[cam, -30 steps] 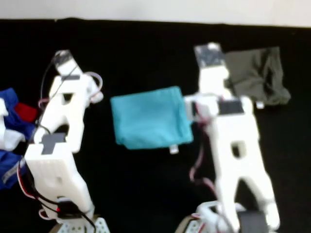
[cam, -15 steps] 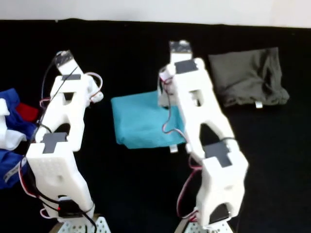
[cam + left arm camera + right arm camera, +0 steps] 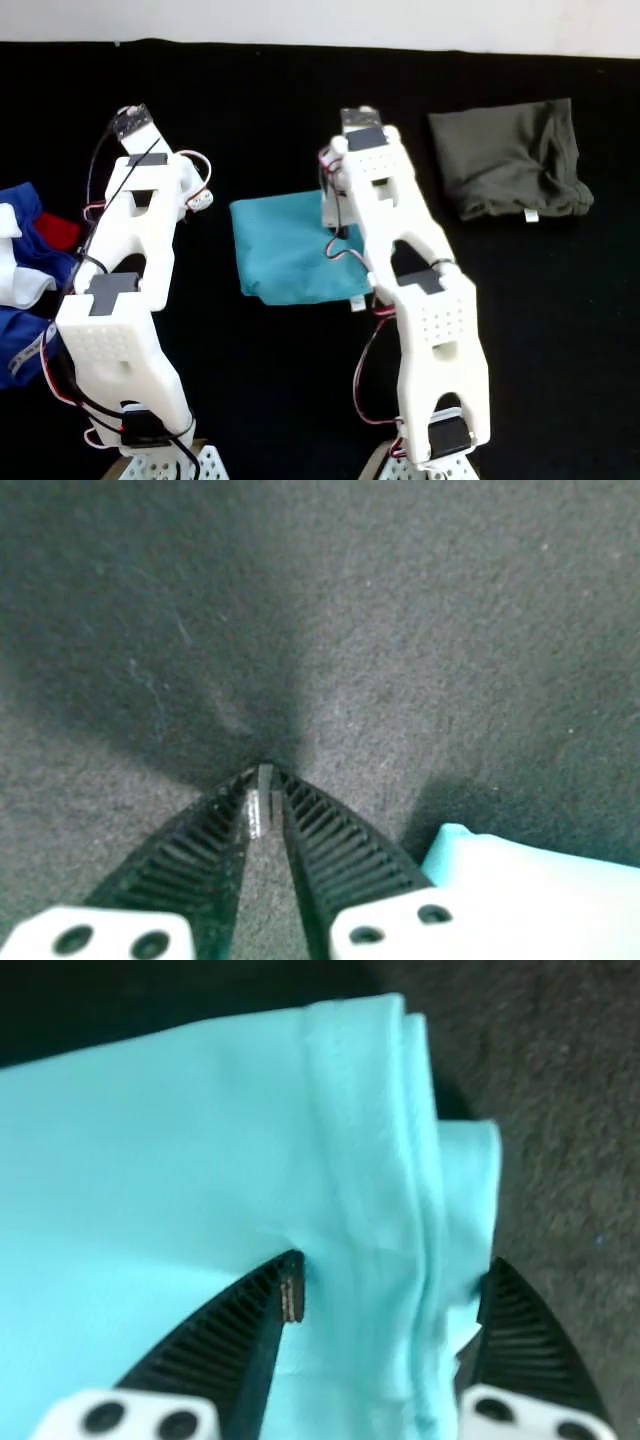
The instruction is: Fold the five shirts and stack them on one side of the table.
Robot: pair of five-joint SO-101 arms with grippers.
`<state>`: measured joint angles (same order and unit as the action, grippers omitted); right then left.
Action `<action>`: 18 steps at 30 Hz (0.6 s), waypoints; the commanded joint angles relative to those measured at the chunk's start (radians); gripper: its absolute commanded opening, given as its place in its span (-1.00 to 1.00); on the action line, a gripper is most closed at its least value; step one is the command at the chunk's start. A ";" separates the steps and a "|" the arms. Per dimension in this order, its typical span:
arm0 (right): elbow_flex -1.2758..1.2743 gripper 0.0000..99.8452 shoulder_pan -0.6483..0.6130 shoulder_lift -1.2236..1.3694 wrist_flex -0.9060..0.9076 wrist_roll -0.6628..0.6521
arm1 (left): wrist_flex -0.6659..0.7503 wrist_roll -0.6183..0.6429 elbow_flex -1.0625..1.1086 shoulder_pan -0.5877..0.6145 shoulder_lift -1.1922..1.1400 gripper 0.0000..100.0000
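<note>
Two white arms stand side by side over the black tabletop (image 3: 250,100). Three groups of clothing lie on it, well apart from one another.

One teal shirt (image 3: 285,255), folded into a rough rectangle, lies between the two arms near the middle. One olive-grey shirt (image 3: 510,160), also folded, lies at the far right. One loose heap (image 3: 25,270) of blue, white and red fabric sits at the left edge, beside the left arm (image 3: 140,230); how many garments it holds cannot be told. Each of the two folded shirts shows one small white tag (image 3: 357,303) at its near edge.

The right arm (image 3: 400,230) leans over the right-hand side of the teal shirt. In its wrist view its jaws stand apart, one on each side of the layered, folded edge, with the fabric between them.

The left arm's jaws are closed on nothing, tips meeting just above bare black cloth, with one corner of the teal shirt close by.
</note>
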<state>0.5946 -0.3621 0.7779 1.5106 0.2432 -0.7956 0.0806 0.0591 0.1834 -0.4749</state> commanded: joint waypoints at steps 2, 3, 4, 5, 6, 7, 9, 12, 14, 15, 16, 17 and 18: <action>0.096 -0.45 0.064 0.070 0.010 0.005 | -0.002 0.008 -0.025 0.008 -0.005 -0.98; 0.105 -0.45 0.074 0.084 0.012 0.005 | -0.002 0.008 -0.025 0.008 -0.005 -0.98; 0.113 -0.45 0.085 0.093 0.024 0.005 | -0.002 0.008 -0.025 0.008 -0.005 -0.98; 0.119 -0.45 0.099 0.099 0.044 0.009 | -0.002 0.008 -0.025 0.008 -0.005 -0.98; 0.124 -0.45 0.110 0.104 0.067 0.011 | -0.002 0.008 -0.025 0.008 -0.005 -0.98; 0.127 -0.48 0.119 0.107 0.084 0.011 | -0.002 0.008 -0.025 0.008 -0.005 -0.98; 0.128 -0.60 0.131 0.105 0.105 0.011 | -0.002 0.008 -0.025 0.008 -0.005 -0.98; 0.128 -0.89 0.134 0.099 0.116 0.003 | -0.002 0.008 -0.025 0.008 -0.005 -0.98; 0.128 -0.99 0.130 0.099 0.117 0.002 | -0.002 0.008 -0.025 0.008 -0.005 -0.98; 0.128 -0.96 0.128 0.099 0.119 0.002 | -0.002 0.008 -0.025 0.008 -0.005 -0.98; 0.128 -0.95 0.125 0.099 0.128 0.002 | -0.002 0.008 -0.025 0.008 -0.005 -0.98; 0.130 -0.95 0.122 0.097 0.137 0.002 | -0.002 0.008 -0.025 0.008 -0.005 -0.98; 0.130 -0.95 0.117 0.097 0.140 0.002 | -0.002 0.008 -0.025 0.008 -0.005 -0.98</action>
<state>0.7112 -0.2624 0.8792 1.6256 0.2432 -0.7956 0.0806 0.0591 0.1834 -0.4749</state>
